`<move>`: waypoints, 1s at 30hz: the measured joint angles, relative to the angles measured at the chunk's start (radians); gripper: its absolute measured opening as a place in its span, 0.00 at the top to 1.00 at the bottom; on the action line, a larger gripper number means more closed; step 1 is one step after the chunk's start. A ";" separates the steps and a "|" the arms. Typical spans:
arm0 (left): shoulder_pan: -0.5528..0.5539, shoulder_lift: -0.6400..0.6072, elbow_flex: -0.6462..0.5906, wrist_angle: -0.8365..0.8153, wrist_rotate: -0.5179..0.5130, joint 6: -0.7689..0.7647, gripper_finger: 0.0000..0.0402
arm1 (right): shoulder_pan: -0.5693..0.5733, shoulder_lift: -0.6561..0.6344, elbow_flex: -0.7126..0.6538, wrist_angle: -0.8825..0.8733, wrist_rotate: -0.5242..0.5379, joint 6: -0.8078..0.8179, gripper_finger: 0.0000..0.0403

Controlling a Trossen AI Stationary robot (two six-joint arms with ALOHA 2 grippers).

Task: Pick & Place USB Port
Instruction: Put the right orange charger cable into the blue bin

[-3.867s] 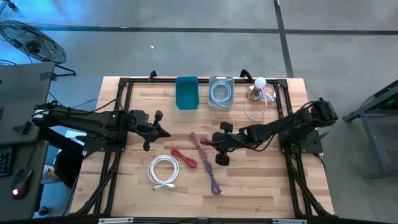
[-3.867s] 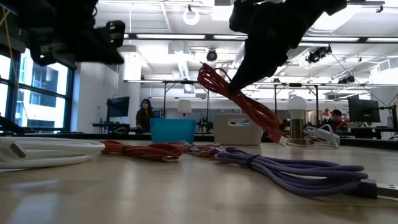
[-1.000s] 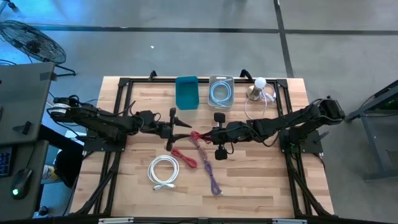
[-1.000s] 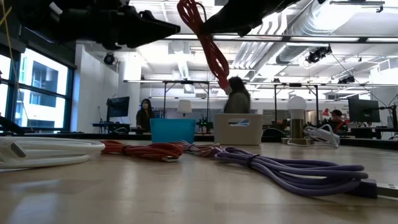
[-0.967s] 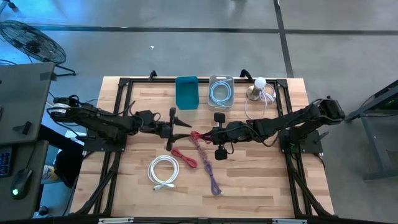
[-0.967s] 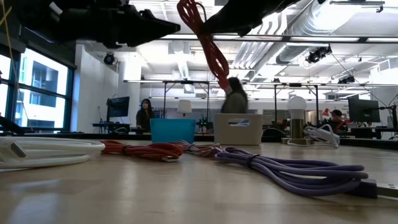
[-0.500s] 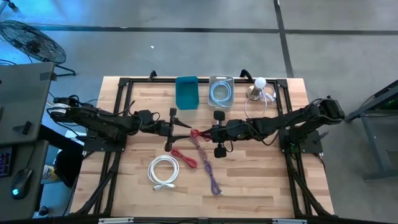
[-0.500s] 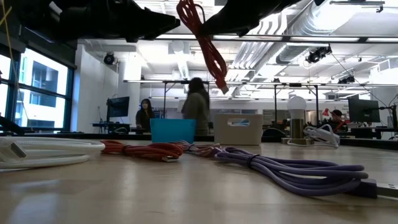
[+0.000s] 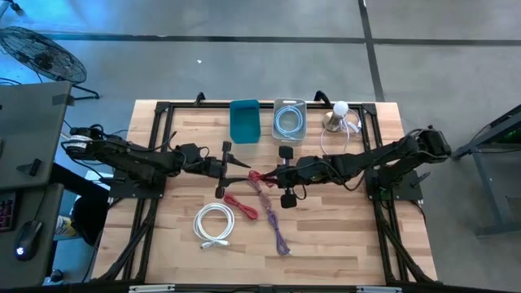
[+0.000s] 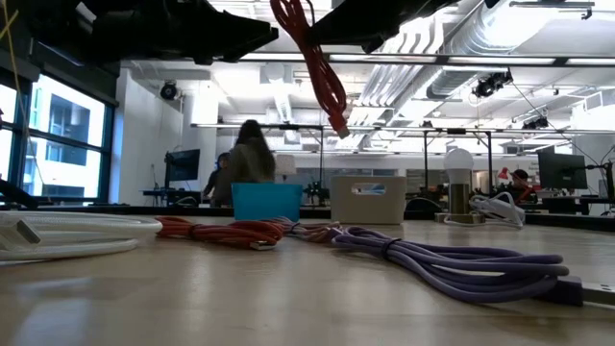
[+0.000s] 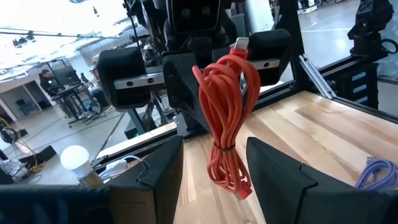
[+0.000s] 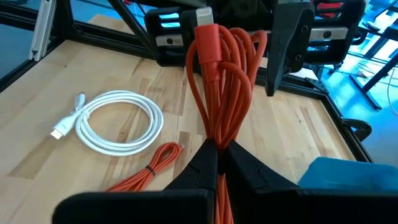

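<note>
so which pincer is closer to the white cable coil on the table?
Left. The left pincer hovers just past the white cable coil, toward the bins and slightly right. The right pincer, shut on the red cable bundle, is farther right of the coil.

We see a light wooden worktop (image 9: 334,236) bordered by a black metal frame (image 9: 163,106). Along its far edge stand a teal bin (image 9: 244,120), a clear bin (image 9: 288,120) holding a coiled pale cable, and, near the far right corner, a white bulb on a base (image 9: 339,114) with a white cord (image 9: 335,142) looped beside it. Toward the near edge lie a coiled white cable (image 9: 213,224), an orange-red cable bundle (image 9: 241,206) just to its right, and a purple cable bundle (image 9: 273,216) running toward the near edge.
</note>
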 joint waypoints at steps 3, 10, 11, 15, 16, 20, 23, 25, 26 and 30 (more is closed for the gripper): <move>0.000 0.020 0.012 -0.002 0.000 0.000 0.57 | 0.000 0.000 0.000 0.001 -0.002 -0.012 0.99; 0.000 0.146 0.135 -0.024 0.105 -0.001 0.57 | -0.013 0.018 0.000 0.021 -0.023 -0.019 0.99; 0.000 0.165 0.156 -0.031 0.117 -0.001 0.57 | -0.013 0.021 0.000 0.015 -0.023 -0.019 0.99; 0.000 0.200 0.205 -0.067 0.139 0.005 0.57 | -0.013 0.030 0.000 0.012 -0.023 -0.019 0.99; 0.000 0.202 0.211 -0.077 0.142 0.014 0.57 | -0.013 0.030 0.000 0.008 -0.025 -0.019 0.99; 0.000 0.201 0.214 -0.079 0.158 0.050 0.57 | -0.013 0.030 0.000 0.009 -0.027 -0.019 0.99; 0.000 0.200 0.214 -0.062 0.160 0.055 0.57 | -0.013 0.030 0.000 0.004 -0.027 -0.018 0.99; 0.000 0.199 0.214 -0.049 0.160 0.064 0.57 | -0.013 0.030 0.000 -0.002 -0.026 -0.018 0.99; 0.000 0.199 0.214 -0.045 0.160 0.072 0.57 | -0.013 0.030 0.000 -0.002 -0.026 -0.018 0.99; 0.000 0.199 0.214 -0.045 0.160 0.080 0.62 | -0.013 0.030 0.000 -0.002 -0.026 -0.018 0.99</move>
